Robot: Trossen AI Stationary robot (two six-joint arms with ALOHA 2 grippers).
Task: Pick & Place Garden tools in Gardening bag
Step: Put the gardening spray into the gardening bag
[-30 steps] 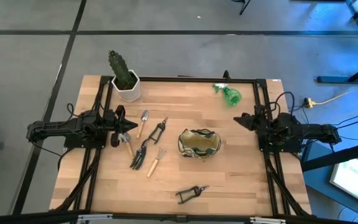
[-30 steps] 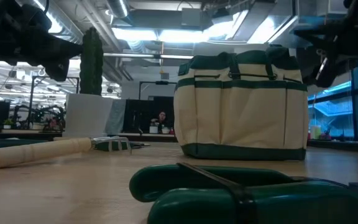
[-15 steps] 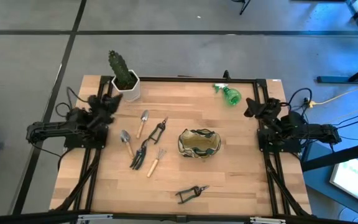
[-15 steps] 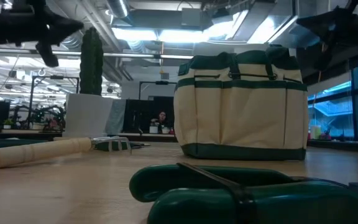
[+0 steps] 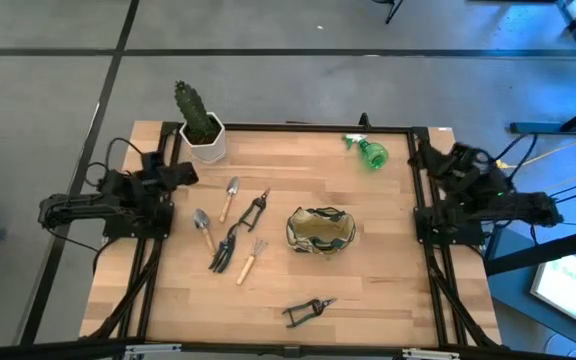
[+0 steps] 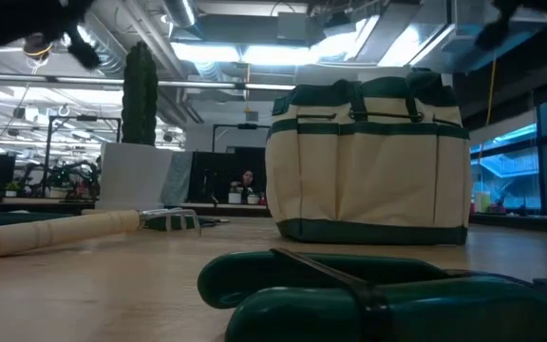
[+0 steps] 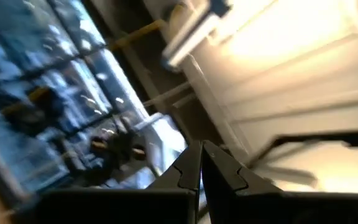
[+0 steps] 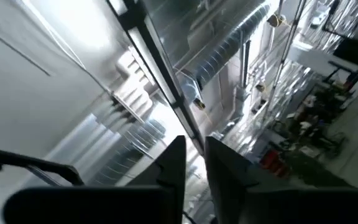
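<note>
The olive and tan gardening bag (image 5: 320,230) stands upright on its base at the table's middle; it also shows in the low view (image 6: 368,161). Left of it lie a silver trowel (image 5: 231,190), a second wooden-handled tool (image 5: 202,225), two pairs of dark shears (image 5: 253,208) and a small fork (image 5: 251,258). Green-handled pruning shears (image 5: 308,312) lie near the front edge. The green spray bottle (image 5: 368,152) lies at the far right. My left gripper (image 5: 188,173) is shut and empty, raised at the left edge. My right gripper (image 5: 418,152) is slightly open and empty, raised at the right edge. Both wrist views look up at the ceiling.
A green cactus in a white pot (image 5: 203,135) stands at the far left corner, close to my left gripper. A dark frame (image 5: 288,127) runs along the table's far, left and right sides. Bare wood lies between the bag and the right edge.
Both grippers have drawn back from over the table toward their own side edges, risen and tipped upward. The left one has gone left and toward the far edge, away from the tools. The right one has gone right and toward the far edge. Nothing on the table has moved.
</note>
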